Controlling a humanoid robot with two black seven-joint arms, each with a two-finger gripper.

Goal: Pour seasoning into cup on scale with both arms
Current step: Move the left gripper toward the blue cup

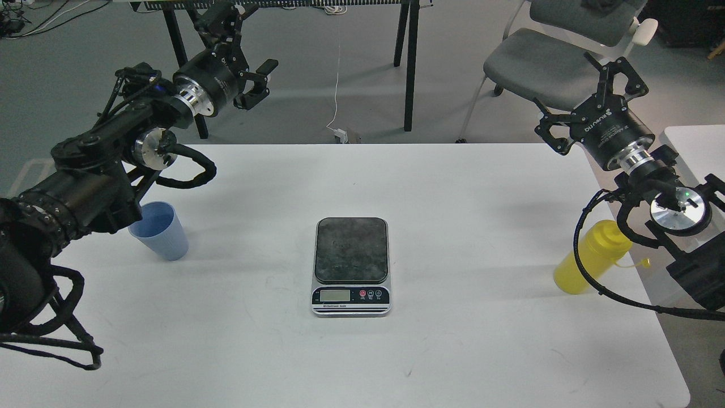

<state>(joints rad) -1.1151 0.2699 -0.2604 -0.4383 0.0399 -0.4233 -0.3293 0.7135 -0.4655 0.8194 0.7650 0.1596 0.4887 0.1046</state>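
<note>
The scale (351,265) sits in the middle of the white table (453,215), its dark plate bare and its display facing me. A light blue cup (163,235) stands upright at the left, its rim partly hidden by my left arm. The yellow seasoning bottle (589,259) stands at the right edge, crossed by my right arm's cable. My left gripper (260,84) hangs open beyond the table's far left, well above and behind the cup. Raised over the far right corner, my right gripper (575,96) is also open, with nothing in it, behind the bottle.
A grey chair (544,62) and black table legs (409,68) stand on the floor beyond the far edge. A white cable with an adapter (341,135) lies there too. Another white surface (699,148) adjoins on the right.
</note>
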